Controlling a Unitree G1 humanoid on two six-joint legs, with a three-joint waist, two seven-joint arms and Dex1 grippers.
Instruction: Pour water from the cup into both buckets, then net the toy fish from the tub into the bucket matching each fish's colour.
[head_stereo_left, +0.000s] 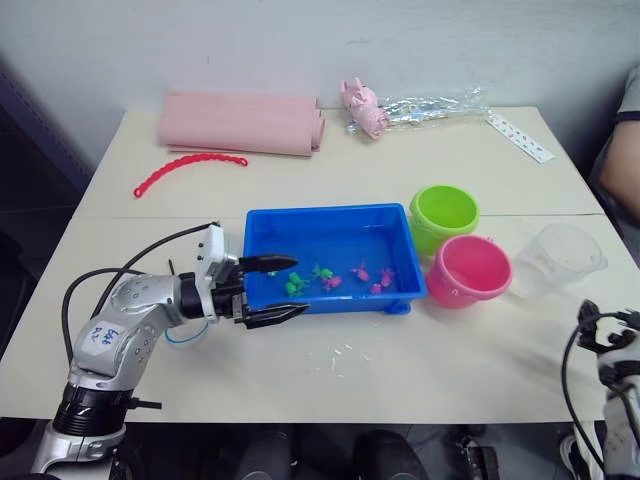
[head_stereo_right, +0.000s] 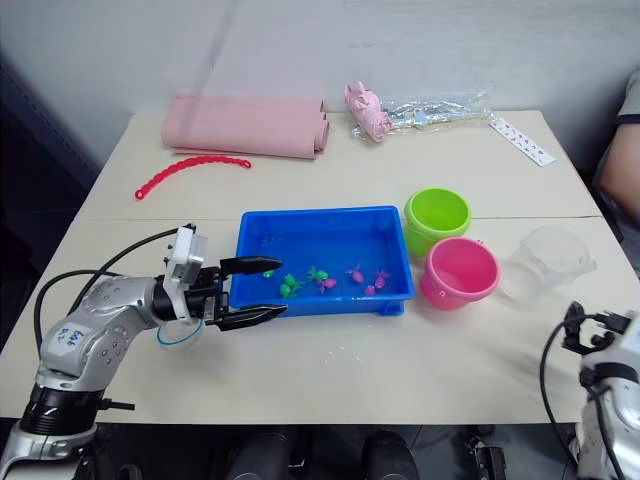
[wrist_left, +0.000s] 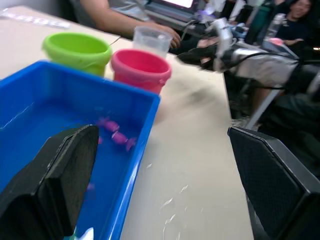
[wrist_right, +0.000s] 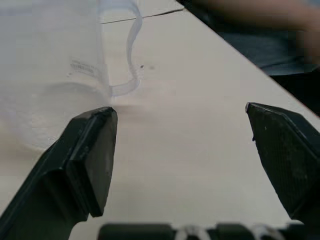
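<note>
Two risks stand out. The left end effector (head_stereo_left: 272, 290) hangs with its black fingers spread wide and empty, straddling the front wall of the shallow rectangular bright blue plastic tub (head_stereo_left: 330, 222); a careless push could probably shove the tub and slop its water onto the bench. The right end effector (wrist_right: 182, 150), likewise wide open and holding nothing, sits near the bench's front right corner just short of the clear plastic measuring cup (head_stereo_left: 557, 258); a light, see-through cup may tip or skid if nudged off-centre.

The tub lies mid-bench, long axis running left to right. Tiny green and pink plastic toy fish (head_stereo_left: 327, 278) cluster toward its front wall. Just right of the tub stand the lime green plastic bucket (head_stereo_left: 443, 214) and, in front of it, the pink plastic bucket (head_stereo_left: 469, 270), apparently touching. The cup stands upright to the right of the pink bucket; which way its lip faces is unclear.
</note>
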